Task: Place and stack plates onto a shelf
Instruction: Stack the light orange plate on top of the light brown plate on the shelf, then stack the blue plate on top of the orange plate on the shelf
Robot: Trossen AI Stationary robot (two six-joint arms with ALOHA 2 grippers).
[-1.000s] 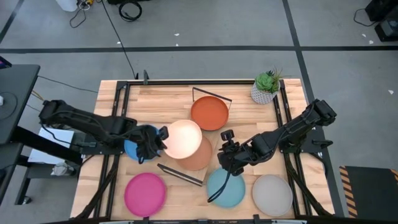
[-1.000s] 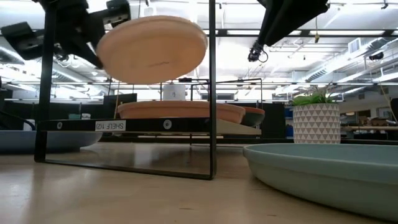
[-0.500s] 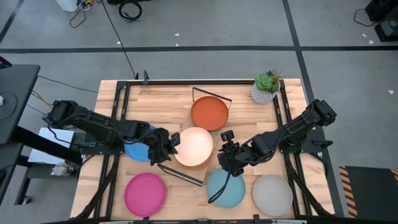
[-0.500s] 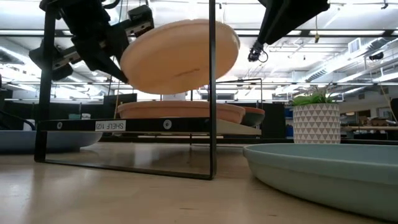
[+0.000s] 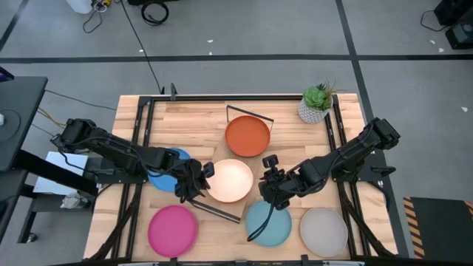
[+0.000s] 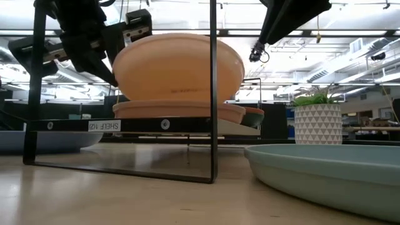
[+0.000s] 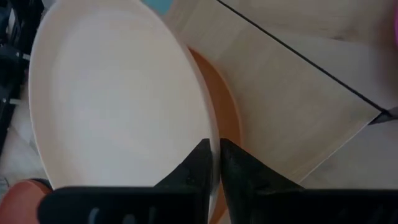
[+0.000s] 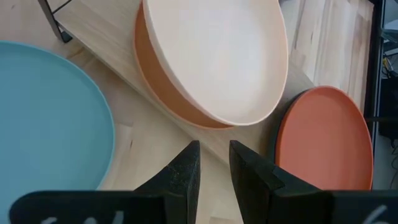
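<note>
Left gripper jaws pinch smooth round cream plate rim; right gripper jaws narrow, empty.

It was a robotics lab in a large open hall. The slatted light-wood bench stood on a grey concrete floor marked with dark tape lines, loose black cables trailing across it. Behind, long ceiling strip lights ran over distant workstations.

Seven plates show: orange, cream, terracotta, blue, pink, light blue, grey; one shelf; one potted plant; two grippers.
</note>
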